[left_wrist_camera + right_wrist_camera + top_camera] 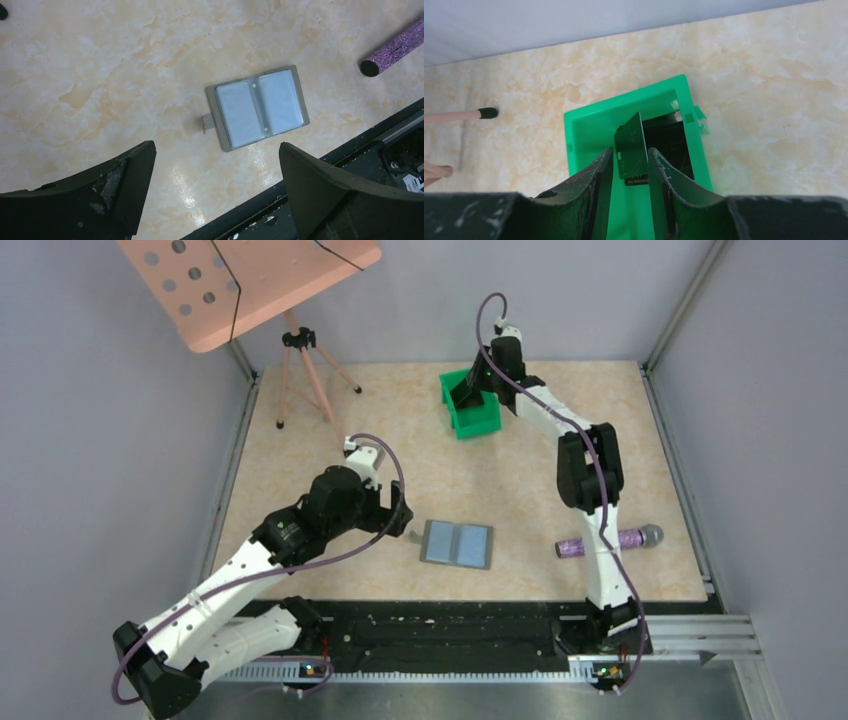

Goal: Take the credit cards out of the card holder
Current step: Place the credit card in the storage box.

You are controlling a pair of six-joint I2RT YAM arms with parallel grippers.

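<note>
Card holder (457,544) spread flat just beside wide-open left tool (216,152); right tool (630,155) parted around dark card (631,137) over green bin (589,125).

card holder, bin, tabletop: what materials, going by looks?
Card holder: matte grey cover, probably fabric or faux leather; clear plastic sleeves, slightly shiny.
Bin: glossy green moulded plastic, rigid thin walls.
Tabletop: marble-print laminate probably; glare patch shows a smooth sheen.

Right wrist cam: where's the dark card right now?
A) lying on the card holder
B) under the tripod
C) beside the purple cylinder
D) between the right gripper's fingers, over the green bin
D: the dark card stands tilted between the fingers of the right gripper, directly above the green bin.
</note>
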